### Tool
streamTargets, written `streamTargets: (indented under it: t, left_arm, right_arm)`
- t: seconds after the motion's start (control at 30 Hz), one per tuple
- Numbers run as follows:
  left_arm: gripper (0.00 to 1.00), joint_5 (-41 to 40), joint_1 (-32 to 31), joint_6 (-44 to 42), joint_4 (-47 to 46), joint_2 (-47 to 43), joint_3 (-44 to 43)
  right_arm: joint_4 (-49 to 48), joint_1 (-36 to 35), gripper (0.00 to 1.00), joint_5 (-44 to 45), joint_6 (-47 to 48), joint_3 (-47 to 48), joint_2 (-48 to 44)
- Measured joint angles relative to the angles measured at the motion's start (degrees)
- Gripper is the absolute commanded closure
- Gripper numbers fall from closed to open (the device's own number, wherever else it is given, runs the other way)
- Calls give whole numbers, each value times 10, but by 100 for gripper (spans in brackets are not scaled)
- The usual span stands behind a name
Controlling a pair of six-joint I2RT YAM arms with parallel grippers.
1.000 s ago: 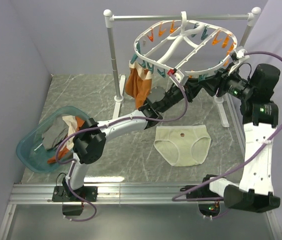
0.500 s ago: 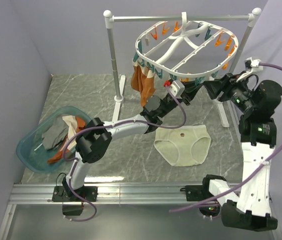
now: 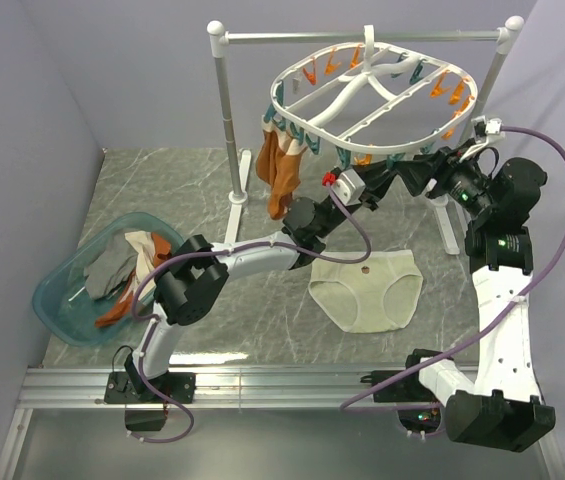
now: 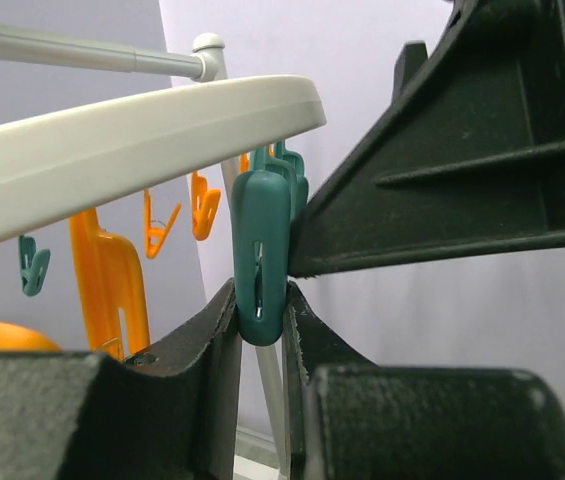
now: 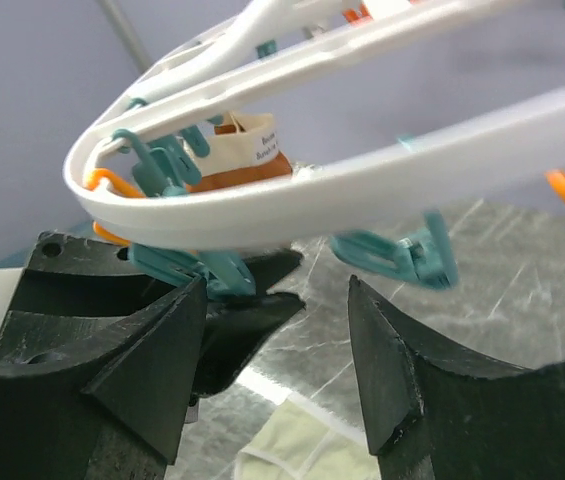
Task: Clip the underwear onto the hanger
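Over the table in the top external view, the hanger (image 3: 312, 133) hangs from the white rail stand (image 3: 224, 110) at the far side. An orange-brown garment (image 3: 280, 172) is clipped under its left rim. The underwear (image 3: 367, 290) lies flat on the marble table (image 3: 192, 190), near and below the hanger, touching neither arm. The left gripper (image 3: 367, 183) reaches up under the hanger's near rim. The right gripper (image 3: 414, 177) is just to its right. A teal basin (image 3: 54, 290) of clothes sits at the near left.

From the left wrist, a teal clip (image 4: 262, 255) hangs from the white rim. The 2 fingers (image 4: 207, 340) of the left gripper (image 4: 260, 325) are closed in on the clip's lower end, 1 on each side. Orange clips (image 4: 112, 275) hang further back.

From the right wrist, the right gripper (image 5: 277, 300) has its 2 fingers (image 5: 157, 365) spread wide and holds nothing. Between them, beyond the tips, are the dark left gripper (image 5: 247, 320) and teal clips under the rim. The underwear (image 5: 287, 450) shows on the table far below.
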State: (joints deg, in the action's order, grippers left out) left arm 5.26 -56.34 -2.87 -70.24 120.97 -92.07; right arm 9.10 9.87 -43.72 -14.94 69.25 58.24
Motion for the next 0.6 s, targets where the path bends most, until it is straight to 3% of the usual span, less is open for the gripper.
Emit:
streamTargets:
  t: [0.3, 0.6]
  left_arm:
    - [100, 15, -1, -10, -26, 0, 10]
    - [100, 17, -2, -13, -32, 3, 10]
  right_arm:
    - [-16, -4, 35, -56, 92, -3, -16]
    - [-34, -24, 34, -61, 102, -4, -15]
